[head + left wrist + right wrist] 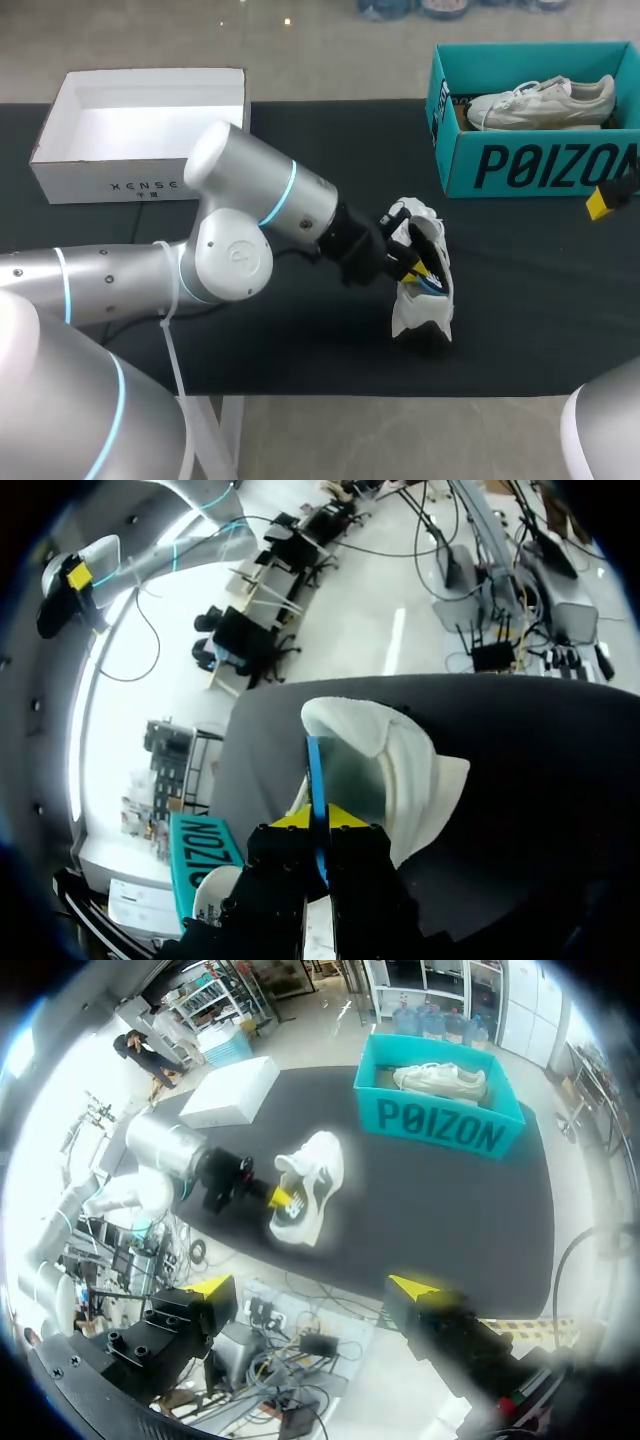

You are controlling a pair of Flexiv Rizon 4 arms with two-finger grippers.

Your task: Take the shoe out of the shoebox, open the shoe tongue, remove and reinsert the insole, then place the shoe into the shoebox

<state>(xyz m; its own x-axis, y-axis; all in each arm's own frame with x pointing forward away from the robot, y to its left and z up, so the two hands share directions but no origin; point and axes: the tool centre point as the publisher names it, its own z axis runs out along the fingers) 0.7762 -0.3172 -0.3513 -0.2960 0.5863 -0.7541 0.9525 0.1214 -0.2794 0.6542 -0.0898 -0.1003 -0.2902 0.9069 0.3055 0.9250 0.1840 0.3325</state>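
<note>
Presently, left gripper (320, 818): clenched on the thin blue edge of the insole (315, 765), both yellow tips pressed to it from either side, at the mouth of the shoe (405, 755). Shoe: white, out of the shoebox (530, 165), tipped up on the black table (250, 340) with its opening toward the left gripper. Step in hand, by judgement: the insole stage. The insole sits partly inside the shoe, and whether it is due out or back in cannot be told. The next move calls for a straight draw or push along the shoe's length. The shoe must be guarded against sliding or toppling, since nothing else steadies it. Right gripper (310, 1285): released, fingers wide, raised well apart from the shoe, on the side away from the left arm. Shoebox: teal, beyond the shoe and well apart, holding a second white shoe (545, 100). White box (130, 185): open-topped, well apart from the shoe, beyond the left arm. Obstacle, by judgement: only the second white shoe, which narrows the room left for the return.
</note>
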